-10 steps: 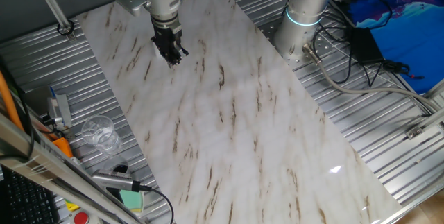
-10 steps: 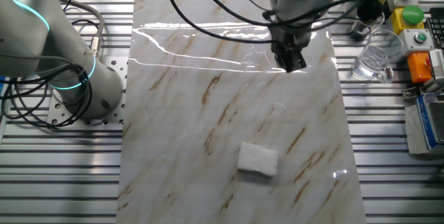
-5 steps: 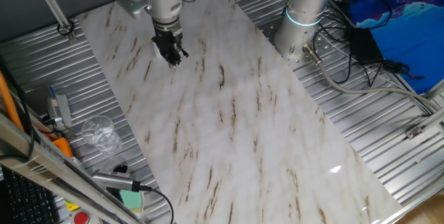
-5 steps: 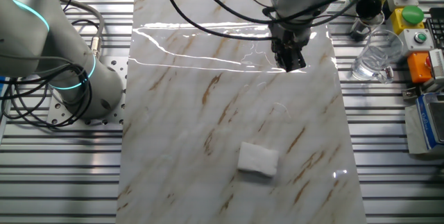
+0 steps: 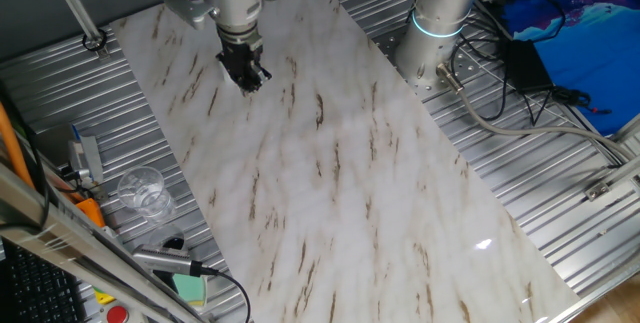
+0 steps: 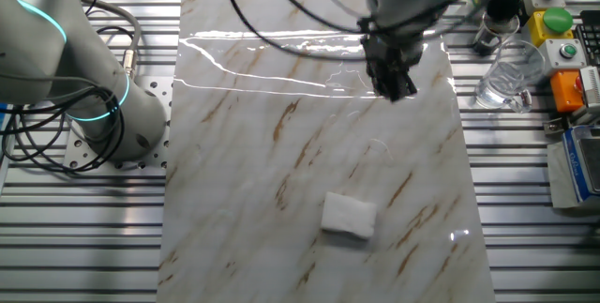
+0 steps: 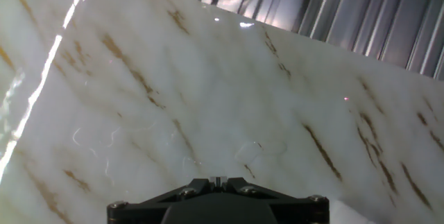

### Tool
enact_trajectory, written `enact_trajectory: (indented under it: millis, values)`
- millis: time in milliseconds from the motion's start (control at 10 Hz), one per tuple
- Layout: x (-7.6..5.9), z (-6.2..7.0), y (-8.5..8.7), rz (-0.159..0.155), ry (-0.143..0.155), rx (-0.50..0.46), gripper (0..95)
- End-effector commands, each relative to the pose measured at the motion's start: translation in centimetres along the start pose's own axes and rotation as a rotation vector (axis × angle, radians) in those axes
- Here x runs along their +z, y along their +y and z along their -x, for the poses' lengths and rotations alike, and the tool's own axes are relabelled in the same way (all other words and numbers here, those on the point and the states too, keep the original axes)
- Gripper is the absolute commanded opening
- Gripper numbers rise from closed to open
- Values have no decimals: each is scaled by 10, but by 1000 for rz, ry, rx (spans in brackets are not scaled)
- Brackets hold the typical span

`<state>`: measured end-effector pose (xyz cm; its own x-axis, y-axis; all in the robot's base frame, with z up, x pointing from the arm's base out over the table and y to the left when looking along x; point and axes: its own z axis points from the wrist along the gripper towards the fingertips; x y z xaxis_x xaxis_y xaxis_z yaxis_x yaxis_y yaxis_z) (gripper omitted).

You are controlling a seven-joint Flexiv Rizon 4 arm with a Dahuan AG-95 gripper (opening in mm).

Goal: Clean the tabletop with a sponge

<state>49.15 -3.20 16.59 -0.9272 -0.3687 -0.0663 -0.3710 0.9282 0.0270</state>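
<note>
One fixed view: gripper (image 5: pixel 250 78) hangs over the far end of the tabletop (image 5: pixel 350 193), fingertips well clear of the slab. No sponge can be made out here; white on white marble, or hidden. A glass cup (image 5: pixel 143 191) sits on the ribbed metal beside the slab, well apart from the gripper.

The other fixed view: gripper (image 6: pixel 398 85) is blurred, so likely moving. The fingers look drawn close with nothing between them, but the blur stops me calling it; cannot tell. The sponge (image 6: pixel 349 216) lies flat on the tabletop (image 6: pixel 234 181), apart from the gripper, toward the near end of the slab and a little toward its middle line. Nothing touches it.

Hand view: the gripper's closed fingers show at the bottom edge; fingertips together. Marble fills the view, with faint curved smears near the centre. A white corner at bottom right (image 7: pixel 361 213) may be the sponge; not certain.

Judgement: step in hand is the approach, before any grasp. Next move calls for travel to above the sponge, fingers spread wider than it, descent, pinch, then wiping.
</note>
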Motion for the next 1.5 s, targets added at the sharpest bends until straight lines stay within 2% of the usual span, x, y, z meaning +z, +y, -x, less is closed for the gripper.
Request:
enact_trajectory:
  millis: [100,400,600,700,900,1200,1400,1500]
  values:
    - [3,-27,-40,50,-26,88,0]
    - [0,-51,-96,45,-32,30,0]
    - [-2,-63,-114,28,-21,-2,0]
    - [-2,-71,-118,14,-16,-31,0]
    - [-6,-77,-120,7,-15,-75,0]
    - [-5,-76,-120,-17,-4,-100,0]
    - [-5,-76,-120,-25,-13,-78,0]
    - [-5,-76,-120,-43,-17,-53,0]
